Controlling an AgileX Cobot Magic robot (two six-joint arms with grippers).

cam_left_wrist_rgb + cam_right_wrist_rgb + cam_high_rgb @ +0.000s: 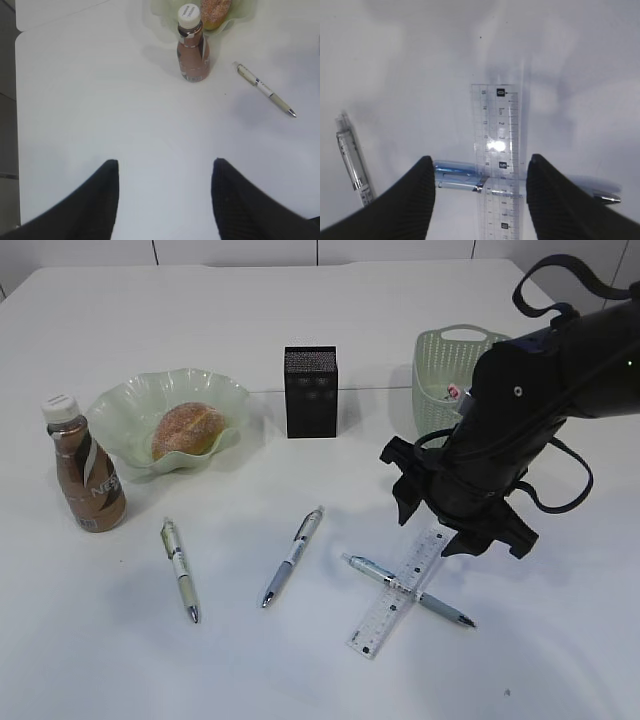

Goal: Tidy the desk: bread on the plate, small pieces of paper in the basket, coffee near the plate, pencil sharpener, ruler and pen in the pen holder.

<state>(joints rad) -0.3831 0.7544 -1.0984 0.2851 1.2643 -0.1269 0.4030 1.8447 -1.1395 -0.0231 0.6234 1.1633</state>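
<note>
On the white desk (300, 660), our right gripper (480, 192) hangs with its jaws spread wide and empty over the clear ruler (496, 150), which lies crossed with a blue pen (455, 176) near the front right. We judge the stationery step to be in hand, with the ruler or the pen at that crossing as the target. The next move calls for a descent straddling one of them, a firm close on a thin, flat or slippery item, then a carry back to the black mesh pen holder (311, 392) standing at the centre rear.

Elsewhere the tidy looks partly done: the bread (187, 430) sits in the green plate (130, 405), and the coffee (86, 476) stands just beside the plate at the left. Two more pens lie loose at the front, a cream pen (180, 569) and a grey-blue pen (292, 556). The basket (440, 365) waits at the right rear; something small shows inside it, though we cannot tell what.

The right wrist view shows the ruler lying over the blue pen, framed between the fingers. Only the left wrist view shows the left gripper (165, 192), also wide and holding nothing above bare desk, well short of the coffee; the exterior view does not show that arm at all.
</note>
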